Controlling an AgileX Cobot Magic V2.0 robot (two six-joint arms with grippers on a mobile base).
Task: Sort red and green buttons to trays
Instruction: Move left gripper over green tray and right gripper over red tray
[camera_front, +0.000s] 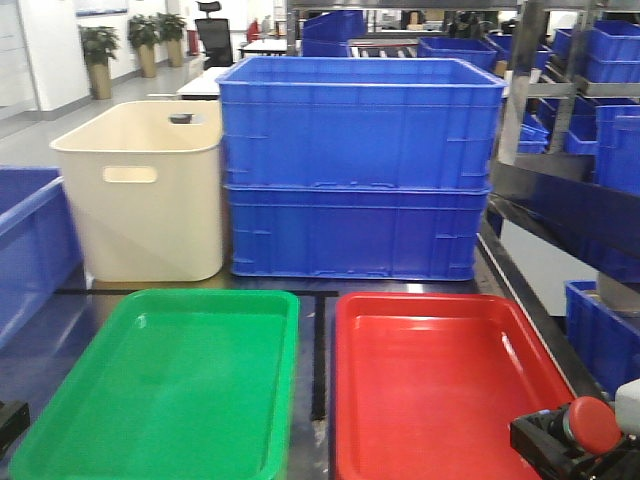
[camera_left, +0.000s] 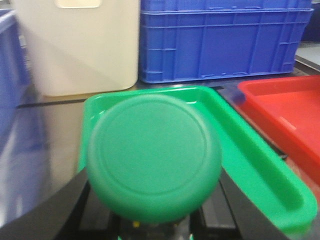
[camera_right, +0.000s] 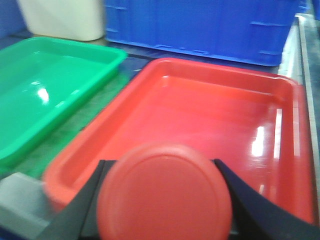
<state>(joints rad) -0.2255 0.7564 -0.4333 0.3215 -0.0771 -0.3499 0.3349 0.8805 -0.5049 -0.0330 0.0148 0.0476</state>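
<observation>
1. Our left gripper (camera_left: 155, 217) is clamped on the green button (camera_left: 154, 150), with its dark fingers (camera_left: 52, 215) flanking the black base under the dome.
2. That button fills the left wrist view, and the green tray (camera_front: 160, 385) is behind it. We cannot tell how high above the tray it is.
3. Our right gripper (camera_right: 166, 205) is likewise closed on the red button (camera_right: 165, 197), with a dark finger on each side.
4. In the front view the red button shows at the near right corner of the red tray (camera_front: 430, 390), held over its rim.
5. The trays lie side by side on the dark counter (camera_front: 45, 345), green on the left and red on the right, with a black line (camera_front: 318, 350) between them.
6. Behind them stand a cream tub (camera_front: 150, 200) and two stacked blue crates (camera_front: 360, 170), touching each other.
</observation>
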